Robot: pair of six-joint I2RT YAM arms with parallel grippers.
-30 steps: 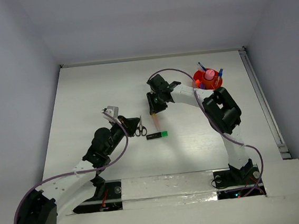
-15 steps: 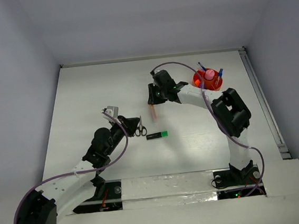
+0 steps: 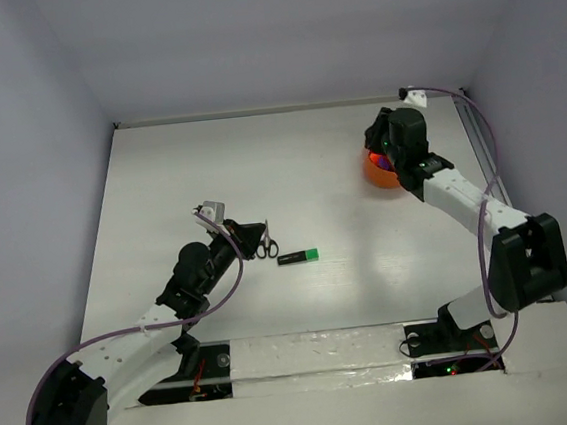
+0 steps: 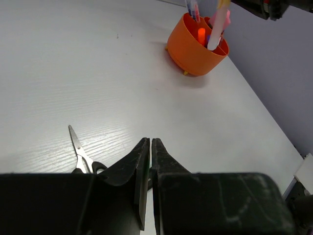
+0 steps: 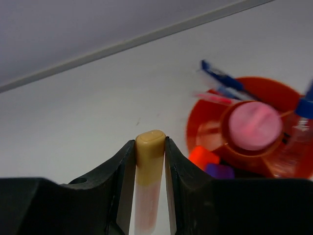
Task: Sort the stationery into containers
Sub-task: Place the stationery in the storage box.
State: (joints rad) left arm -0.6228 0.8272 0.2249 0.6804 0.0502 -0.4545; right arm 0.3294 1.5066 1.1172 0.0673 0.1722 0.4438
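Note:
My right gripper [image 5: 150, 143] is shut on a highlighter with a yellow end and pink body [image 5: 148, 181], held upright beside and above the orange cup [image 5: 210, 128]. The cup has a pink knob [image 5: 254, 125] and holds orange-ended [image 5: 202, 156] and purple-ended [image 5: 220, 171] highlighters and blue pens [image 5: 219, 77]. In the top view my right gripper [image 3: 386, 148] hangs over the cup [image 3: 378, 175]. My left gripper [image 4: 151, 143] is shut and empty, beside the black-handled scissors [image 4: 79, 153]. The scissors [image 3: 269, 244] and a green-ended highlighter [image 3: 298, 257] lie on the table.
The white table [image 3: 179, 172] is walled by grey panels at the back and sides. A rail [image 3: 492, 182] runs along its right edge. From the left wrist view the cup [image 4: 193, 49] stands far ahead to the right.
My right arm has swung from the table's middle to the back right, carrying the yellow-pink highlighter to above the orange cup. The left arm, scissors and green highlighter have not moved.

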